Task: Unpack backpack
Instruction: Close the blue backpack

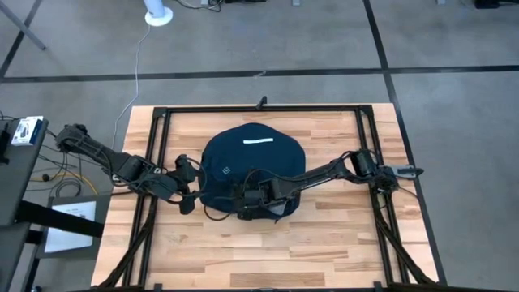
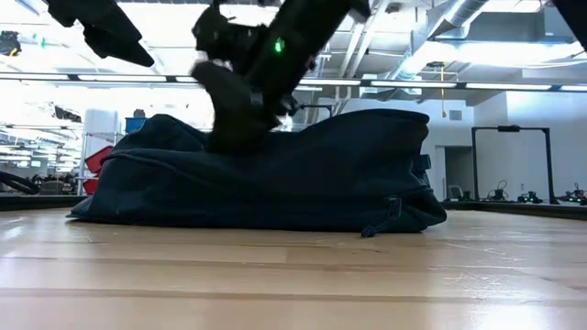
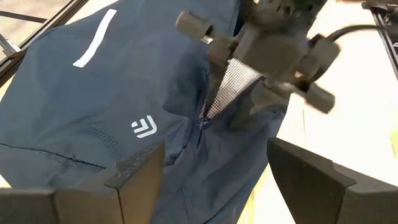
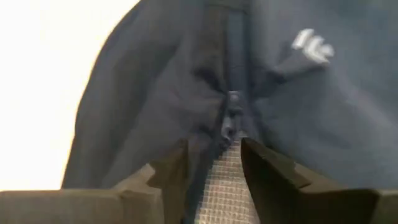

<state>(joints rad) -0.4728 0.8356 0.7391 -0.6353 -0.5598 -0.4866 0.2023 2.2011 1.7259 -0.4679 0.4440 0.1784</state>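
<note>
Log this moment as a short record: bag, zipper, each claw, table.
bag: navy backpack lying flat mid-table, white stripe and logo facing up
zipper: partly open, grey mesh lining showing in the gap, slider at the gap's end
right claw: on the backpack at the zipper, fingers straddling the opened gap, gripping nothing visible
left claw: open, beside the bag's left edge, aimed at the zipper, holding nothing
table: wooden top with a black frame

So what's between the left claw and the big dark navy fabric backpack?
Nothing: in the high view, the open left gripper is right at the backpack's left edge.
</note>
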